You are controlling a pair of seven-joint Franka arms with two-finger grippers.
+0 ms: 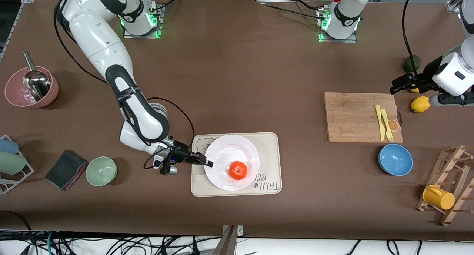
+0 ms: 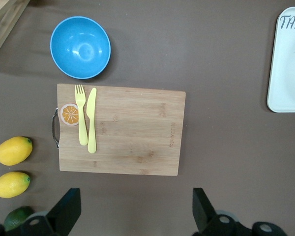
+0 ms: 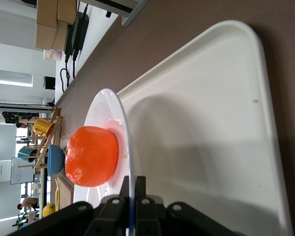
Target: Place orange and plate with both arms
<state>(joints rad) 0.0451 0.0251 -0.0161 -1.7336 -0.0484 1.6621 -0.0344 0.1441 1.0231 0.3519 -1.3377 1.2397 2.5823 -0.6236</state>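
The orange (image 1: 237, 170) lies on the white plate (image 1: 229, 151), which rests on the cream bear-print tray (image 1: 268, 151) near the front camera. My right gripper (image 1: 208, 162) is shut on the plate's rim at the side toward the right arm's end of the table. In the right wrist view the fingers (image 3: 139, 186) pinch the thin rim of the plate (image 3: 104, 109), with the orange (image 3: 92, 156) close beside them. My left gripper (image 1: 395, 87) is open and empty, up in the air over the table next to the cutting board (image 1: 361, 116); its fingertips (image 2: 69, 205) show wide apart.
On the cutting board (image 2: 132, 130) lie a yellow fork (image 2: 81, 115), a knife and an orange-slice piece. A blue bowl (image 1: 395, 159), two lemons (image 1: 420, 104), an avocado (image 1: 411, 63) and a wooden rack with a yellow mug (image 1: 438, 197) stand at the left arm's end. A pink bowl (image 1: 31, 87), green bowl (image 1: 101, 171) and cloth (image 1: 65, 169) sit at the right arm's end.
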